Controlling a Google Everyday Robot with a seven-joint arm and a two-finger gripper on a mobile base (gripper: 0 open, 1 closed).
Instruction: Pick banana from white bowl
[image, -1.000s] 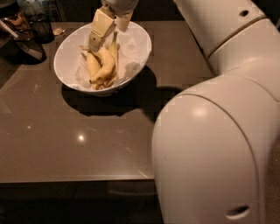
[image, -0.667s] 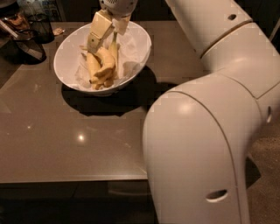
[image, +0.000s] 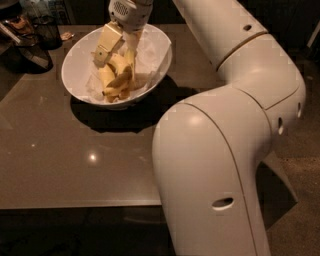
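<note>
Grasping looks to be the step in hand, judging from where I am standing. The gripper (image: 116, 59) is hanging at the far side of the desk (image: 55, 165), dipped into the white bowl (image: 75, 65). Its fingers (image: 109, 40) are standing apart, one on each side of the upper end of the banana (image: 119, 80). I can see no sign of them pressing on the fruit yet. The banana is lying inside the bowl, leaning from the middle toward the near wall. It is resting on what looks like crumpled white paper (image: 152, 52), and it seems to be more than one piece, though I cannot tell how many. The arm (image: 225, 150) is looming large on the near right and blocking nothing that matters. Some dark clutter (image: 35, 37) is sitting just beyond the bowl's far left rim, well clear of the gripper. To my eye the task is sitting at its midpoint: reach made, pick not yet done. The next move is calling for a little more descent so the fingers are bracketing the body of the fruit rather than its tip. After that comes a gentle squeeze and a straight lift clear of the rim. Too hard a pinch is likely to bruise or split the soft fruit. A shallow grip is risking a slip, or snagging the paper and tipping the bowl.
</note>
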